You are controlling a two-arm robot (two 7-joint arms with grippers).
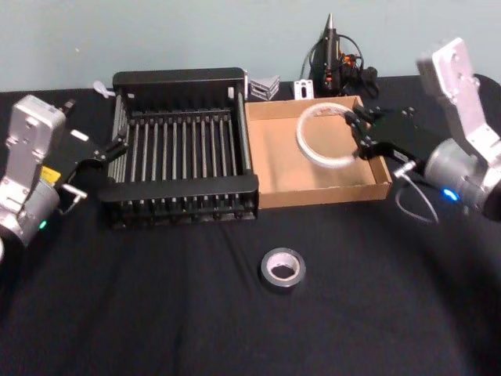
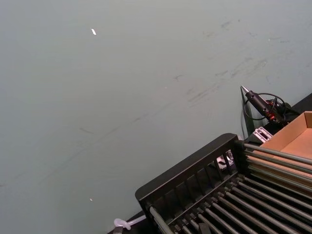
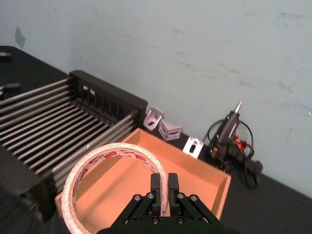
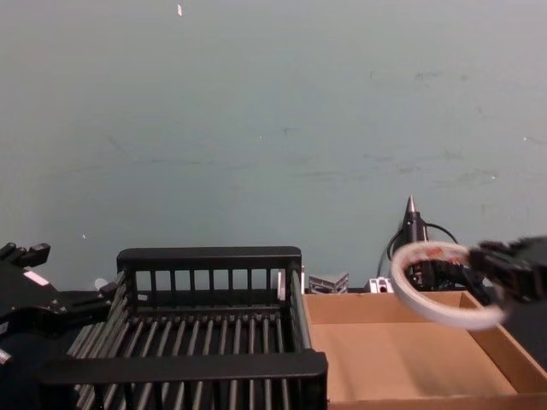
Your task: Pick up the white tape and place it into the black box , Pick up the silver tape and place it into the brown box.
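My right gripper (image 1: 362,135) is shut on the white tape (image 1: 300,135), a wide ring with red print inside, and holds it tilted in the air over the brown box (image 1: 321,192). The right wrist view shows the fingers (image 3: 157,187) pinching the ring's rim (image 3: 73,180) above the tray (image 3: 214,171). From the chest, the ring (image 4: 440,313) hangs over the tray (image 4: 393,359). The black box (image 1: 180,188) stands left of the tray, touching it. The silver tape (image 1: 282,269) lies flat on the black cloth in front. My left gripper (image 1: 95,127) stands open beside the crate's left wall.
A glue gun (image 1: 330,47) with coiled cables and some small metal brackets (image 1: 264,86) sit behind the boxes, against the pale wall. Black cloth covers the table, with open room around the silver roll.
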